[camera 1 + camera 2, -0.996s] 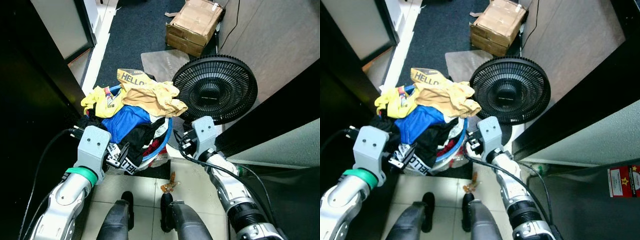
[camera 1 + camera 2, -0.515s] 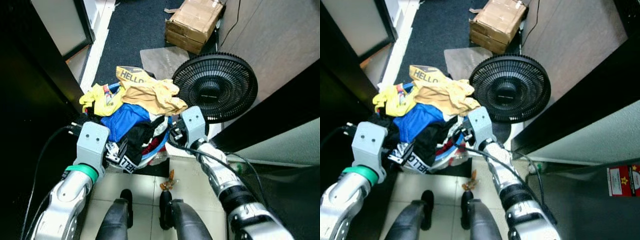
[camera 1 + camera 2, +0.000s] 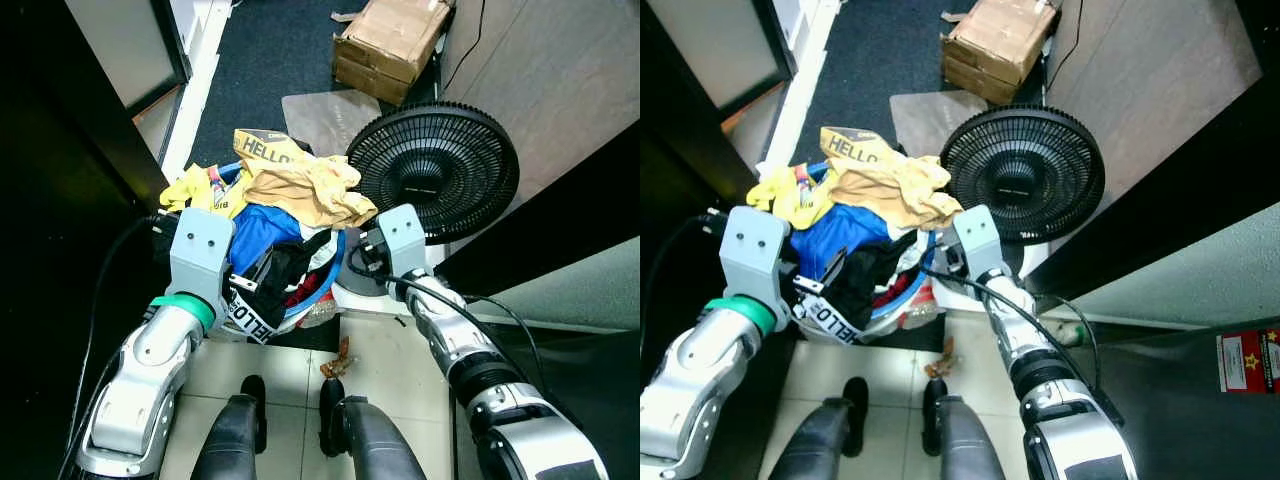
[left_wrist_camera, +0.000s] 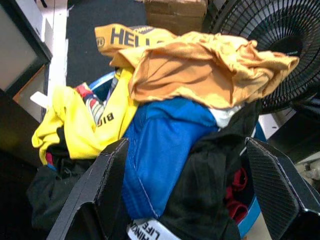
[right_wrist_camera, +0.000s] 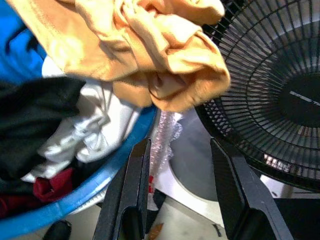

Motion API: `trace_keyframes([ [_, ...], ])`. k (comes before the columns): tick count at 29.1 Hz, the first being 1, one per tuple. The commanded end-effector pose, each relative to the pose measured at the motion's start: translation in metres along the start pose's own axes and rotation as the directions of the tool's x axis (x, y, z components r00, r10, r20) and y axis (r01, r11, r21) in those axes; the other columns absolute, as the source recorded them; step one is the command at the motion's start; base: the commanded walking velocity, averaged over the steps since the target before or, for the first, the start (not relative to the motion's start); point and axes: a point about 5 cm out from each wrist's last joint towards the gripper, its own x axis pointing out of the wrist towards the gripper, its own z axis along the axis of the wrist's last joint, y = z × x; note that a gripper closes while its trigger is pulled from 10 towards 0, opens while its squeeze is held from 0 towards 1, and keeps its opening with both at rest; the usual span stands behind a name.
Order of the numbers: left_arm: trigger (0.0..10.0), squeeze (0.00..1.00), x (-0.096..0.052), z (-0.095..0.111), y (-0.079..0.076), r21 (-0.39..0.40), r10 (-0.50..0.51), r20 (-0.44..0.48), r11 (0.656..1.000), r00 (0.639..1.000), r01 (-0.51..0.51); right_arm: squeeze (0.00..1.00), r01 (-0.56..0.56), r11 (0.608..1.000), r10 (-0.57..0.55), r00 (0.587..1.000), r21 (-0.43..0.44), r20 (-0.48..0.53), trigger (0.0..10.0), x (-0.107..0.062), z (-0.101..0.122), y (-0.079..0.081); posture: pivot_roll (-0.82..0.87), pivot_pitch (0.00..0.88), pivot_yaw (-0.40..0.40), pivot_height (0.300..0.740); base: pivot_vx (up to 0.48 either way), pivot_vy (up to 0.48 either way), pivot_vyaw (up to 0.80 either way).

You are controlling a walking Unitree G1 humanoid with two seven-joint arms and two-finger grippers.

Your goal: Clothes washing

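1. A blue laundry basket [image 3: 330,268] sits on the floor directly ahead of the robot, heaped above its rim with clothes.
2. The top of the heap is an orange-tan garment [image 3: 305,190], with a yellow band lettered "HELLO" [image 3: 262,150] at the far side.
3. A yellow shirt [image 3: 195,192] hangs over the left side of the heap. A blue garment [image 3: 262,228] lies in the middle, and black clothing [image 3: 290,268] lies on the near side.
4. A white band with black lettering [image 3: 248,318] hangs over the near-left rim of the basket.
5. The left tool [image 4: 187,192] is at the near-left side of the heap. Its two fingers [image 4: 102,185] are spread wide, one on each side of the blue and black clothing. Nothing is held between them.
6. The right tool [image 5: 175,187] is at the right rim of the basket, between the basket and a black floor fan [image 3: 432,172]. Its fingers [image 5: 131,180] stand apart with a moderate gap and grip nothing. A crinkled clear plastic wrap [image 5: 164,140] hangs in the gap, below the drooping edge of the orange-tan garment.
7. The fan stands just to the right of the basket on a white base [image 5: 192,175].
8. A cardboard box [image 3: 392,45] lies on dark carpet at the far side, well apart from the basket.
9. A small brown scrap [image 3: 338,362] lies on the tiled floor near the robot's feet.
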Motion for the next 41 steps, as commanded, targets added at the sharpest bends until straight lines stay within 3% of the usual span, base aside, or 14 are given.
trace_keyframes([
  [1, 10.0, 0.00, -0.005, -0.011, -0.001, -0.014, 0.002, -0.054, 1.000, 0.999, -0.002, 0.00, -0.010, 0.999, 0.010, 1.000, 0.042, 0.008, 10.0, 0.002, -0.001, 0.009, 0.06, 0.415, -0.027, 0.740, 0.000, 0.000, 0.00],
  [10, 10.0, 0.00, -0.008, -0.011, 0.002, -0.013, 0.021, -0.062, 1.000, 0.998, -0.022, 0.00, 0.023, 0.996, -0.039, 0.978, 0.084, 0.206, 10.0, 0.016, 0.049, 0.010, 0.07, 0.413, -0.035, 0.740, 0.000, 0.000, 0.00],
  [15, 10.0, 0.00, -0.008, -0.011, 0.003, -0.013, 0.024, -0.062, 1.000, 0.998, -0.025, 0.00, 0.005, 0.997, -0.022, 0.974, 0.076, 0.225, 10.0, 0.017, 0.054, 0.013, 0.07, 0.414, -0.038, 0.740, 0.000, 0.000, 0.00],
  [19, 10.0, 0.00, -0.008, -0.011, 0.003, -0.016, 0.028, -0.065, 0.999, 0.998, -0.029, 0.00, -0.033, 0.997, 0.014, 0.964, 0.065, 0.266, 10.0, 0.019, 0.062, 0.025, 0.08, 0.419, -0.033, 0.740, 0.000, 0.000, 0.00],
  [20, 10.0, 0.00, -0.009, -0.011, 0.002, -0.017, 0.027, -0.068, 0.999, 0.997, -0.028, 0.00, -0.055, 0.997, 0.039, 0.958, 0.049, 0.285, 10.0, 0.022, 0.070, 0.036, 0.09, 0.423, -0.030, 0.740, 0.000, 0.000, 0.00],
  [31, 10.0, 0.00, -0.021, -0.010, 0.005, -0.017, 0.053, -0.084, 0.998, 0.995, -0.055, 0.00, -0.108, 0.994, 0.102, 0.972, 0.020, 0.210, 10.0, 0.022, 0.050, 0.049, 0.11, 0.463, -0.048, 0.740, 0.000, 0.000, 0.00],
  [37, 10.0, 0.00, -0.024, -0.011, 0.002, -0.023, 0.055, -0.091, 0.998, 0.994, -0.057, 0.00, -0.073, 0.997, 0.072, 0.983, -0.003, 0.169, 10.0, 0.022, 0.044, 0.041, 0.11, 0.472, -0.051, 0.740, 0.000, 0.000, 0.00],
  [38, 10.0, 0.00, -0.023, -0.010, 0.002, -0.024, 0.055, -0.092, 0.998, 0.994, -0.057, 0.00, -0.032, 0.999, 0.032, 0.988, -0.006, 0.150, 10.0, 0.022, 0.043, 0.029, 0.11, 0.475, -0.049, 0.740, 0.000, 0.000, 0.00],
  [41, 10.0, 0.00, -0.024, -0.010, 0.002, -0.026, 0.055, -0.093, 0.998, 0.994, -0.057, 0.00, -0.006, 1.000, 0.006, 0.990, -0.006, 0.143, 10.0, 0.022, 0.044, 0.021, 0.11, 0.476, -0.047, 0.740, 0.000, 0.000, 0.00],
])
